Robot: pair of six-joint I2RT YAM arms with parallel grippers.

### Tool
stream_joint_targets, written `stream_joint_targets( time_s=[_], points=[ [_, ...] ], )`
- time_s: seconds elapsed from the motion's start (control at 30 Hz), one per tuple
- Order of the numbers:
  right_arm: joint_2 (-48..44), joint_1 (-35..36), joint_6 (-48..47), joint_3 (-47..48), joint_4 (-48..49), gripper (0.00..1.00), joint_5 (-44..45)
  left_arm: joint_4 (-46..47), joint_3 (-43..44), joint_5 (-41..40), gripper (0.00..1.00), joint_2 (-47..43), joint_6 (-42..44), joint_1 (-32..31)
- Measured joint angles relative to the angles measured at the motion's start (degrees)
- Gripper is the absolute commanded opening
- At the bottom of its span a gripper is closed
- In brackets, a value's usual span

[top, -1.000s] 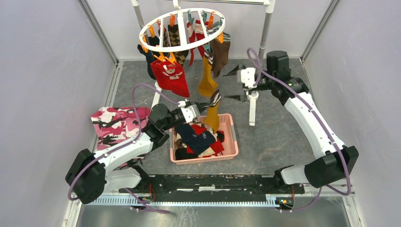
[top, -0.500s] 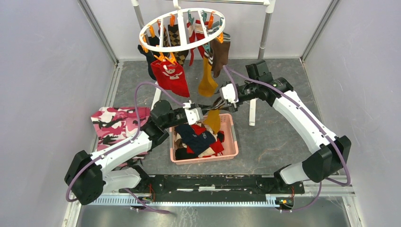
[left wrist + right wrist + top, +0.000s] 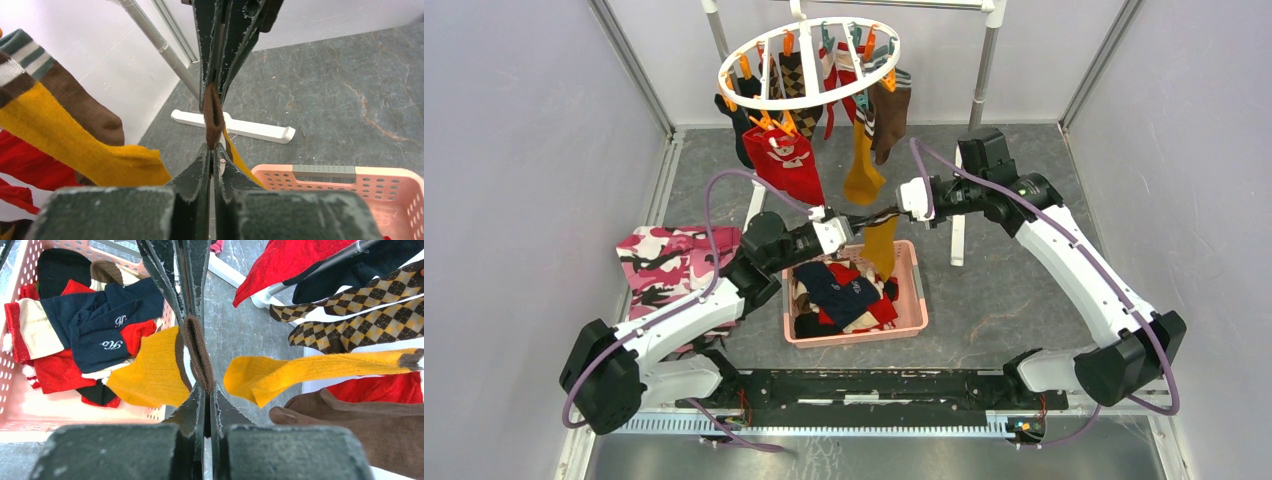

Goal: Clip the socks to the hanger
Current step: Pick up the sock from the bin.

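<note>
Mustard-yellow sock with brown cuff (image 3: 881, 245): cuff pinched by left claw (image 3: 856, 222) and right claw (image 3: 894, 211), over pink plastic basket (image 3: 916, 300)

Two navy cloth socks (image 3: 107, 327) in the pink plastic basket (image 3: 60, 412) each bear a white stitched monogram (image 3: 120, 320), seemingly beginning "H".

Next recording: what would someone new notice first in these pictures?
Both arms meet mid-table: the left gripper and right gripper are each shut on the brown cuff of one mustard sock, which hangs above the pink basket of loose socks. Behind them at the back, the white round hanger already carries a cluster of clipped socks.
</note>
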Motion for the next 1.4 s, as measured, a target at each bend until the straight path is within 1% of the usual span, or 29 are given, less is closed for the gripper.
stream_joint_targets(
  time_s=[0.03,0.17,0.3,0.37,0.47,0.6,0.67,0.73,0.77,0.87,1.0,1.03,1.13,1.2,1.23,1.33,1.4],
  points=[
    [-0.2,0.0,0.5,-0.1,0.3,0.00,0.0,0.2,0.0,-0.5,0.24,0.0,-1.0,0.0],
    [-0.2,0.0,2.9,-0.3,1.1,0.00,0.2,3.0,-1.0,-1.8,0.44,-0.3,-6.0,0.0],
    [-0.2,0.0,5.9,-0.3,1.5,0.00,0.3,8.7,-4.6,-1.7,0.59,-0.7,-12.2,0.0],
    [-0.2,0.0,7.0,-0.3,1.5,0.00,0.2,12.8,-7.5,-1.8,0.62,-0.9,-14.9,0.0],
    [-0.2,0.0,8.4,-0.3,1.5,0.00,0.2,19.6,-11.3,-2.0,0.62,-0.9,-18.2,0.0],
    [-0.2,0.0,9.6,-0.3,1.6,0.00,-0.2,26.4,-12.2,-2.4,0.62,-0.3,-21.6,0.0],
    [-0.2,0.0,10.1,-0.3,1.6,0.00,-0.5,30.3,-12.2,-2.9,0.61,0.6,-23.6,0.0],
    [-0.2,0.0,10.3,-0.3,1.6,0.00,-0.9,33.3,-12.2,-3.1,0.54,1.8,-25.1,0.0],
    [-0.2,0.0,10.5,-0.3,1.6,0.00,-1.0,34.6,-12.2,-3.1,0.53,2.6,-25.7,0.0],
    [-0.2,0.0,10.9,-0.3,1.6,0.00,-1.3,36.5,-12.1,-3.0,0.52,4.3,-27.5,0.0],
    [-0.2,0.0,11.4,-0.3,1.6,0.00,-1.4,37.5,-11.8,-3.0,0.47,5.6,-28.7,0.0],
    [-0.2,0.0,11.6,-0.3,1.6,0.00,-1.4,37.8,-11.8,-3.0,0.43,5.8,-28.9,0.0],
    [-0.2,0.0,11.8,-0.3,1.6,0.00,-1.7,38.6,-11.6,-3.0,0.26,6.2,-29.4,0.0],
    [-0.2,0.0,11.9,-0.3,1.7,0.00,-1.8,39.0,-11.4,-3.0,0.08,6.4,-29.8,0.0],
    [-0.1,0.0,11.9,-0.3,1.7,0.00,-1.8,39.1,-11.2,-3.0,0.03,6.4,-30.0,0.0],
    [0.0,-0.2,12.1,-0.3,1.7,0.01,-2.2,38.9,-10.4,-2.8,0.02,6.7,-30.2,0.0],
    [0.1,-0.3,12.4,-0.3,1.7,0.09,-2.4,38.9,-10.3,-2.8,0.02,6.7,-30.3,0.0]
  ],
)
